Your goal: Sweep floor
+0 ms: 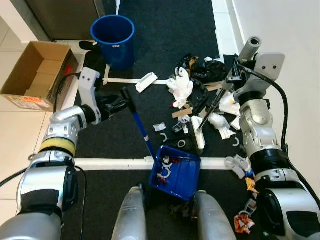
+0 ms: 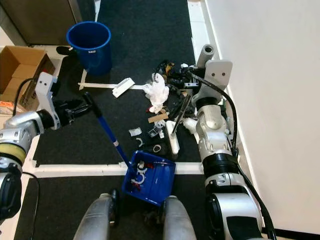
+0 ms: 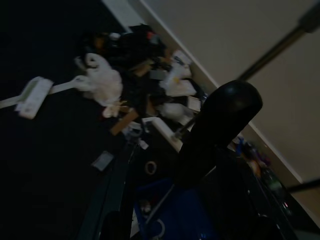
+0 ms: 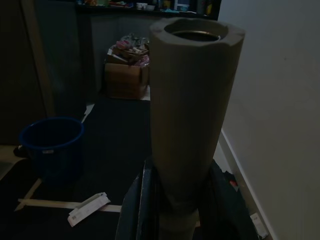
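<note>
The blue dustpan stands on the dark carpet just in front of the robot's feet, at about 6 o'clock, with a few small white and red scraps already in it. Its long blue handle goes up toward 10 o'clock into the left gripper, whose fingers are open around the black top of the handle. At 1 to 2 o'clock lies the heap of rubbish: white bags, black pieces, bits of card. The broom has its white head at the near edge of this heap, and the right gripper holds its grey pole, fingers closed on it. A blue bucket stands at 11 o'clock, a cardboard box at 10 o'clock.

To do this step well, I think the pan's lip should stay flat on the carpet and still, while the broom draws short strokes from the heap toward 6 o'clock, so light scraps do not jump aside.
</note>
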Tool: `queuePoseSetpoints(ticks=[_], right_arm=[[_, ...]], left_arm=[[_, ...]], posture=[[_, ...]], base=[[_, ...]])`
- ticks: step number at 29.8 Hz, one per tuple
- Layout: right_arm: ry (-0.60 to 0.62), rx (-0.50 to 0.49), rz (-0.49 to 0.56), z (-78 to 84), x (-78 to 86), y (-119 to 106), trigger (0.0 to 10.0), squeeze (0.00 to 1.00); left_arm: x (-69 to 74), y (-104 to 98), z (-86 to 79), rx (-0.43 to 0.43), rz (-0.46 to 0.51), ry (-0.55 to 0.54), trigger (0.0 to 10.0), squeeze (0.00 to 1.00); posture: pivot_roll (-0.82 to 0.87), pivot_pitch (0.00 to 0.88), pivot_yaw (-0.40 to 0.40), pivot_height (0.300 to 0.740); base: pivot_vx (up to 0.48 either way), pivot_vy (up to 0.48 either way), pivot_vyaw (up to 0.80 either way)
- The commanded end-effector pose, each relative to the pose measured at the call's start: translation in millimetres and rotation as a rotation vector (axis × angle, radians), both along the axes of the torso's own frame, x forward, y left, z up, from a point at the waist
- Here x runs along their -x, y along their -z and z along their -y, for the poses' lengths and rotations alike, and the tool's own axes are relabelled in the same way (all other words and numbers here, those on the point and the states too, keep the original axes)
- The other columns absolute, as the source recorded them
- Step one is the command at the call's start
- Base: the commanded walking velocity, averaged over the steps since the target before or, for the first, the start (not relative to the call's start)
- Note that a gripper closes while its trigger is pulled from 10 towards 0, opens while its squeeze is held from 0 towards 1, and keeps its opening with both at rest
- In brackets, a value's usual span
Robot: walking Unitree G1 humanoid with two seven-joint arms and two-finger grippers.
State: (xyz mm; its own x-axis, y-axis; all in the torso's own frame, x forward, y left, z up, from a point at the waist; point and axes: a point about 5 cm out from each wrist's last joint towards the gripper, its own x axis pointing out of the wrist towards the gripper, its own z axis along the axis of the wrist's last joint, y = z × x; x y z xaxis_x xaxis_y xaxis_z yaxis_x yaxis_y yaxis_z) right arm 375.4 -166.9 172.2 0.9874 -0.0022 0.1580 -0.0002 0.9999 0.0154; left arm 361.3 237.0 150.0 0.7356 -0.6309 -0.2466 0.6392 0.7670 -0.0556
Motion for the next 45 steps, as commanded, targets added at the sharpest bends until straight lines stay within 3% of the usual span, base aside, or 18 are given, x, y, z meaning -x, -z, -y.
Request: queuePoseSetpoints(ticks=[1,5,10,11,12,13,14,15,22,24,27,30,32,33,34,37,45], right_arm=[[0.019,0.006,0.034,5.2,1.6,-7.2,10.0,0.00],[0.031,0.000,0.030,8.0,3.7,-4.2,10.0,0.00],[0.022,-0.003,0.026,3.7,2.2,-4.3,10.0,0.00],[0.018,-0.004,0.028,2.6,1.7,-5.2,10.0,0.00],[0.016,-0.005,0.029,1.9,1.4,-5.9,10.0,0.00],[0.015,-0.005,0.030,1.5,1.4,-6.5,10.0,0.00],[0.015,-0.005,0.030,1.5,1.4,-6.5,10.0,0.00],[0.016,-0.003,0.032,1.9,1.9,-7.1,10.0,0.00],[0.033,-0.005,0.030,7.7,5.1,-4.6,10.0,0.00],[0.033,-0.006,0.024,7.5,5.5,-2.3,10.0,0.00],[0.018,-0.006,0.019,2.4,3.8,-2.3,10.0,0.00],[0.009,-0.007,0.023,-0.7,2.3,-4.8,10.0,0.00],[0.005,-0.007,0.026,-1.9,1.3,-6.7,10.0,0.00],[0.005,-0.007,0.027,-1.7,1.3,-7.1,10.0,0.00],[0.005,-0.007,0.027,-1.6,1.4,-7.0,10.0,0.00],[0.013,-0.004,0.028,2.2,2.8,-6.3,10.0,0.00],[0.028,-0.005,0.021,6.4,4.1,-3.9,10.0,0.00]], left_arm=[[4.1,6.9,1.5,-0.018,-0.039,0.045,10.0,0.00],[6.5,5.3,-1.1,-0.043,-0.025,0.068,10.0,0.00],[9.3,14.9,-10.9,-0.063,-0.056,-0.003,10.0,0.00],[9.4,14.2,-10.3,-0.031,-0.058,0.003,4.8,0.00],[9.4,13.2,-9.6,0.001,-0.063,0.009,4.4,0.00],[9.8,11.9,-9.1,0.029,-0.069,0.024,6.2,0.00],[9.8,11.9,-9.1,0.029,-0.069,0.024,6.2,0.00],[11.6,10.6,-9.2,0.045,-0.083,0.054,10.0,0.00],[22.9,17.1,-19.1,0.044,-0.104,0.075,10.0,0.00],[25.0,21.3,-24.1,0.057,-0.105,0.031,10.0,0.00],[21.1,13.4,-24.2,0.197,-0.062,-0.008,10.0,0.00],[17.3,3.5,-21.3,0.267,-0.037,0.007,10.0,0.00],[15.4,3.0,-18.9,0.197,-0.042,0.021,10.0,0.00],[15.6,7.3,-19.1,0.104,-0.066,0.029,10.0,0.00],[15.8,8.3,-19.3,0.088,-0.072,0.030,10.0,0.00],[18.3,15.9,-21.8,-0.090,-0.087,0.048,10.0,0.00],[21.3,29.2,-25.5,-0.129,-0.124,-0.026,10.0,0.00]], posture=[[-0.07,0.222,0.003,0.740],[-0.06,0.222,0.004,0.740],[-0.05,0.221,-0.001,0.740],[-0.05,0.221,-0.002,0.740],[-0.05,0.222,-0.002,0.740],[-0.05,0.221,-0.002,0.740],[-0.05,0.221,-0.002,0.740],[-0.06,0.221,0.002,0.740],[-0.05,0.224,0.008,0.740],[-0.04,0.226,0.002,0.740],[-0.04,0.226,-0.005,0.740],[-0.04,0.225,-0.007,0.740],[-0.04,0.226,-0.007,0.740],[-0.04,0.226,-0.006,0.740],[-0.04,0.226,-0.006,0.740],[-0.05,0.226,-0.003,0.740],[-0.05,0.225,-0.001,0.740]], base=[[0.000,0.000,0.00],[0.000,0.000,0.00],[0.000,0.000,0.00],[0.000,0.000,0.00],[0.000,0.000,0.00],[0.000,0.000,0.00],[0.000,0.000,0.00],[0.000,0.000,0.00],[0.000,0.000,0.00],[0.000,0.000,0.00],[0.000,0.000,0.00],[0.000,0.000,0.00],[0.000,0.000,0.00],[0.000,0.000,0.00],[0.000,0.000,0.00],[0.000,0.000,0.00],[0.000,0.000,0.00]])
